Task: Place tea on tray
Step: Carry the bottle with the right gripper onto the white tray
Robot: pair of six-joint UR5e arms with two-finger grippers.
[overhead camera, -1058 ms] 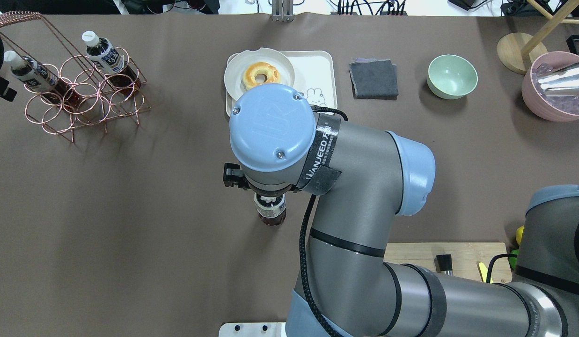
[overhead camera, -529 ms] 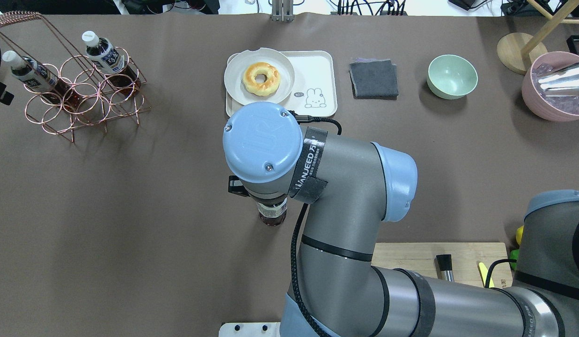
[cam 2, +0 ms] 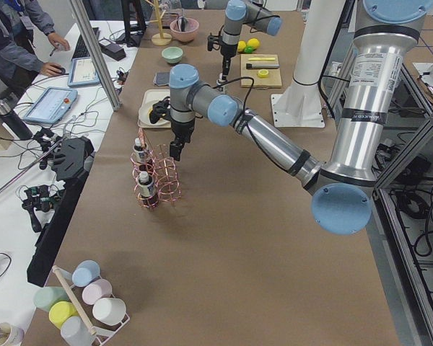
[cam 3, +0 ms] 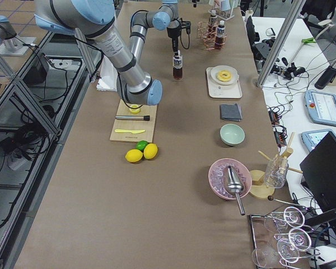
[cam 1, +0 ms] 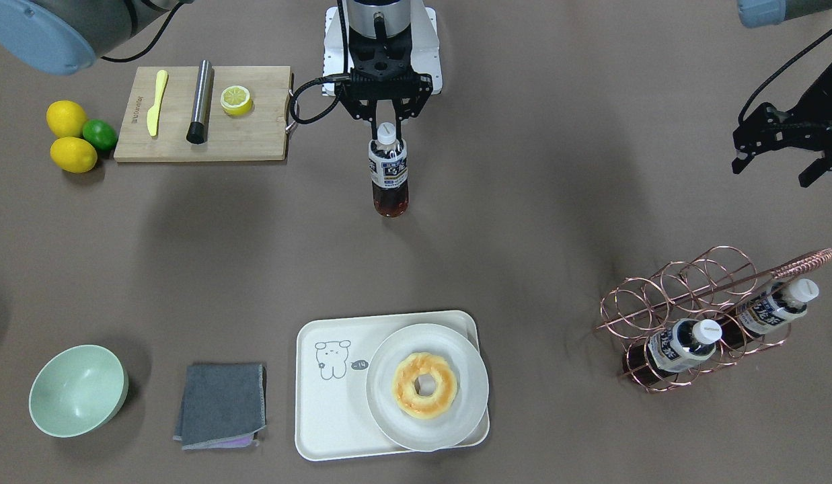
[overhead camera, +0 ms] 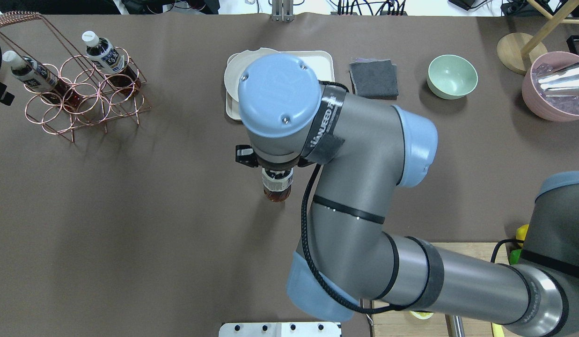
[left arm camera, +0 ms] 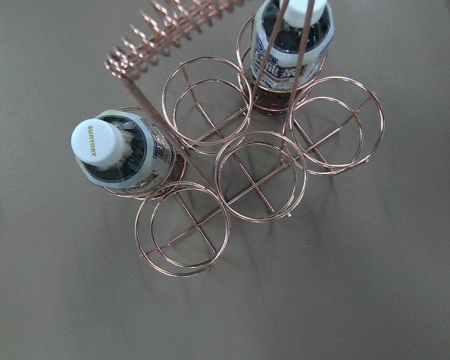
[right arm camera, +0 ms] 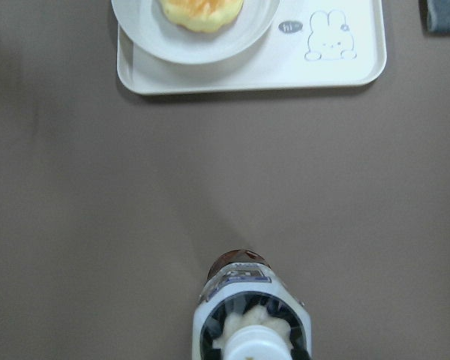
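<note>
Right gripper (cam 1: 387, 129) was clamped on the tea (cam 1: 389, 176) at the cap, bottle upright over the table (cam 1: 187, 255), well apart from the tray (cam 1: 328, 410). Risks: the cap-only grip could let it swing or slip. The plate (cam 1: 383, 417) filled much of the tray, so the bottle might clip its rim and topple.

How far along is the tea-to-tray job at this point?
Done: one tea is out of the wire rack, shut in the right gripper by its cap end. In hand: it is upright at mid-table, short of the tray. Left: carry it over and set it on the tray's free half beside the plate.
</note>
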